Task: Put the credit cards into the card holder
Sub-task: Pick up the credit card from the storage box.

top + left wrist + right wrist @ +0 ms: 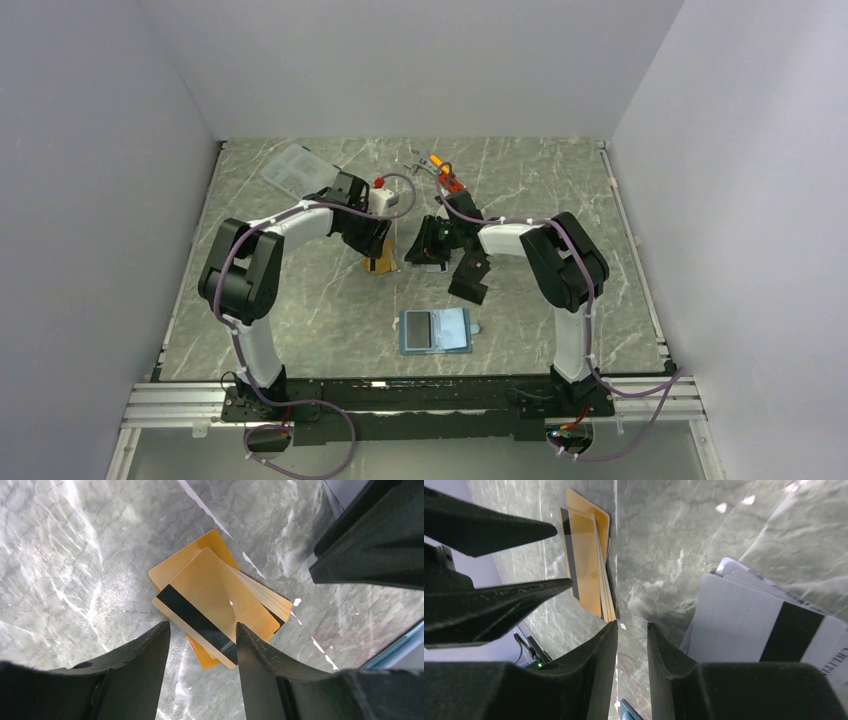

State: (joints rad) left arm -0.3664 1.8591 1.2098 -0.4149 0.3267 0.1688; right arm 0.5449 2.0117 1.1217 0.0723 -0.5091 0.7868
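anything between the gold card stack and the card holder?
No. In the top view the table is bare between the gold card stack and the open card holder.

Fig.: I see glossy orange-gold plastic credit cards (215, 595) on a polished, marble-patterned grey surface (75, 555); my fingers (135, 680) look matt black, faintly grainy.

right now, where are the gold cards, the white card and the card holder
gold cards (220, 592): left wrist view, bare face of the top card, beside its stripe
white card (734, 625): right wrist view, white face left of its dark stripe
card holder (436, 331): top view, middle of its open inside
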